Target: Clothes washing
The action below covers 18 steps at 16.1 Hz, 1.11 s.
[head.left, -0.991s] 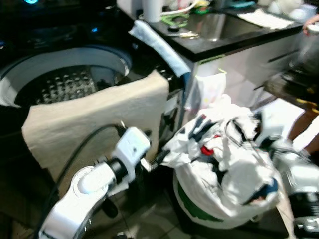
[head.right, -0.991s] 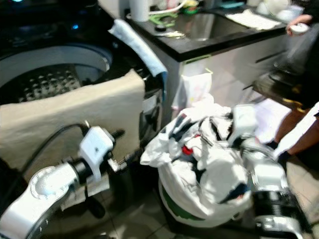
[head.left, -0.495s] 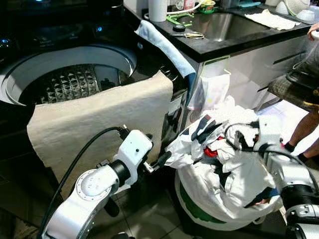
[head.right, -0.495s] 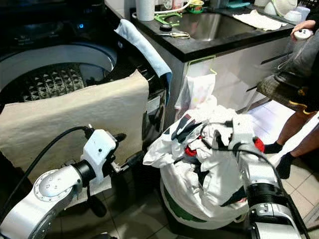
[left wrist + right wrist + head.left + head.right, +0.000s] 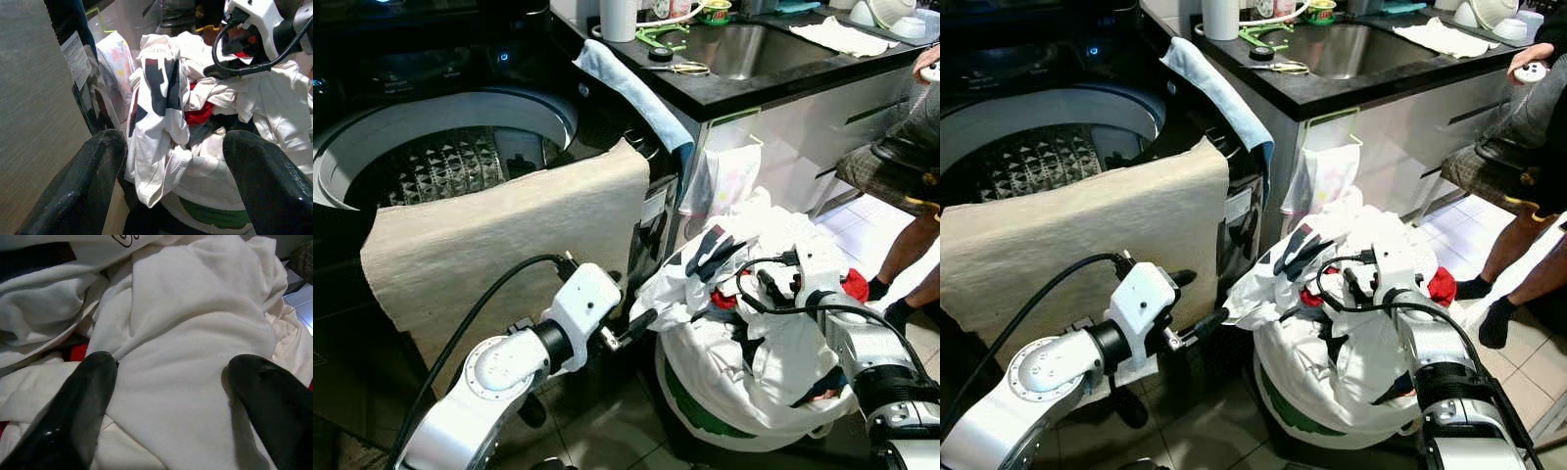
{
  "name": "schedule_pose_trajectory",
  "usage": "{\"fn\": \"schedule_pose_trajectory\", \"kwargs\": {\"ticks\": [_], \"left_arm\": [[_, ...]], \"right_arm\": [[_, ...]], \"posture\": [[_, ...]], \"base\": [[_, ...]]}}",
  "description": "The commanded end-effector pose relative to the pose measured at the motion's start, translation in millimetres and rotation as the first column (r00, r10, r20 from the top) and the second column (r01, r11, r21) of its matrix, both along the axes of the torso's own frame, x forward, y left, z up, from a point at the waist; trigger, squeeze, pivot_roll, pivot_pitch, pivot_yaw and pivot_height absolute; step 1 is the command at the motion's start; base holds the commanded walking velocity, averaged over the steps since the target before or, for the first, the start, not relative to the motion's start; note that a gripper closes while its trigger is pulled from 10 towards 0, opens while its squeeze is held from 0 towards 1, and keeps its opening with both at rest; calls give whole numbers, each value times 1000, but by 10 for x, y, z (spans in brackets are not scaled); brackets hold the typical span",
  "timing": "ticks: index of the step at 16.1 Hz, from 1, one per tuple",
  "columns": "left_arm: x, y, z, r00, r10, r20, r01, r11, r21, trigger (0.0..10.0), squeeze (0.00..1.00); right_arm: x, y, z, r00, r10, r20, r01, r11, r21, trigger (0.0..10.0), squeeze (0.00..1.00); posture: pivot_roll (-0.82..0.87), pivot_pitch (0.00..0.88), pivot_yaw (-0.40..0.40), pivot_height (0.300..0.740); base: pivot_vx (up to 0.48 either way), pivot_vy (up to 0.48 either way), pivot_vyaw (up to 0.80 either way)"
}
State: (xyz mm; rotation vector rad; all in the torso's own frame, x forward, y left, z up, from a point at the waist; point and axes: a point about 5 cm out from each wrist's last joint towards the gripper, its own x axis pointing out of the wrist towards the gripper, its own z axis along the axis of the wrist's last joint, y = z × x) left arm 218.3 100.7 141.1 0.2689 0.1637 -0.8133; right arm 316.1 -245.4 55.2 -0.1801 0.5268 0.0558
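Laundry heap [image 5: 754, 304] fills white basket [image 5: 705, 411], lower right of frame, beside open washer drum [image 5: 440, 162]. Step: picking a garment. Right gripper [image 5: 171, 396] fingers spread, pressed on white cloth; left gripper [image 5: 171, 161] released, near. Next: clench, lift toward drum.

The washing machine [image 5: 450, 157] stands left of the laundry basket [image 5: 705, 411], with a towel [image 5: 499, 245] draped over its front rim. Behind the basket runs a counter [image 5: 773, 73] holding a sink [image 5: 744, 49]. Clothes [image 5: 754, 323] lie heaped in the basket.
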Motion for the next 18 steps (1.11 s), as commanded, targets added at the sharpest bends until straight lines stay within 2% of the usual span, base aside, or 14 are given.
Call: {"fn": "schedule_pose_trajectory", "kwargs": {"ticks": [1, 18], "left_arm": [[-7, -23, 26, 1000, -12, 18, 12, 1000, 5, 10000, 0], [16, -16, 8, 1000, -16, 24, 15, 1000, 24, 10000, 0]], "right_arm": [[14, 5, 2, 1000, 3, 3, -3, 1000, -12, 0, 0], [7, 29, -42, 1000, 17, 19, -17, 1000, -2, 0, 0]], "posture": [[-1, 22, -12, 719], [2, 4, -16, 719]], "base": [[0, 0, 0], [0, 0, 0]]}}
